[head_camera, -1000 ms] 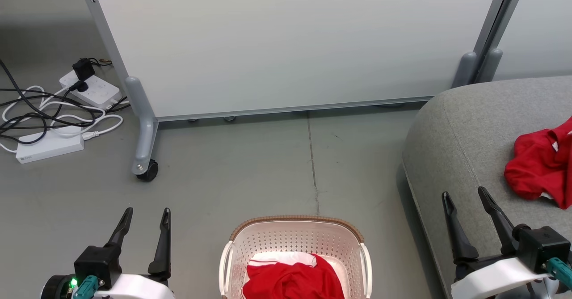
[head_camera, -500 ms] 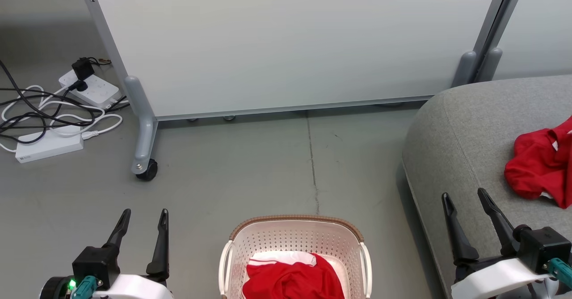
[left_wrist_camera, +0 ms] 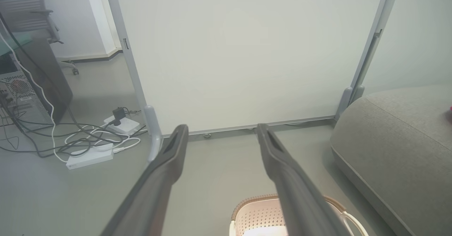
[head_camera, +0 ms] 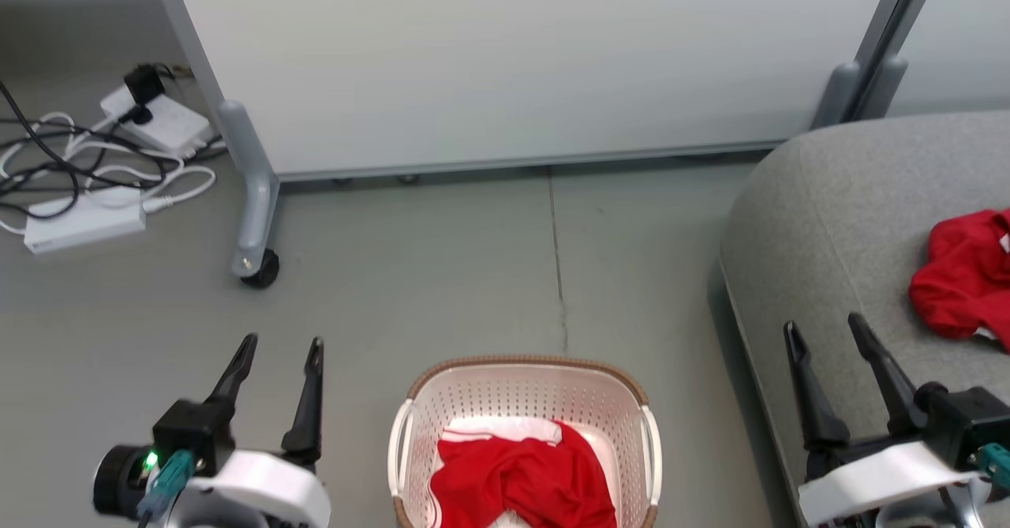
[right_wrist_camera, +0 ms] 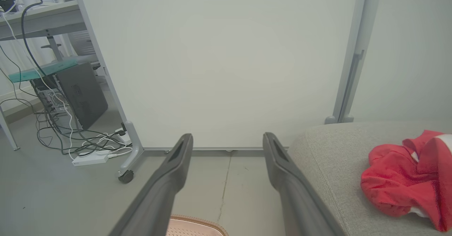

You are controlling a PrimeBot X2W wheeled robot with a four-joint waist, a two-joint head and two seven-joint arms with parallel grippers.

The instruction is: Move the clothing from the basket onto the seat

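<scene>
Clothing (head_camera: 525,477) in basket (head_camera: 525,362), garment (head_camera: 966,271) on seat (head_camera: 828,220) — white box (head_camera: 83,228) mark illegible

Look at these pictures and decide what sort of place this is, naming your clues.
Probably an office or lab corner, not a home: a wheeled partition panel, power strips with tangled cables on the hard grey floor, and a computer tower by a desk.
</scene>
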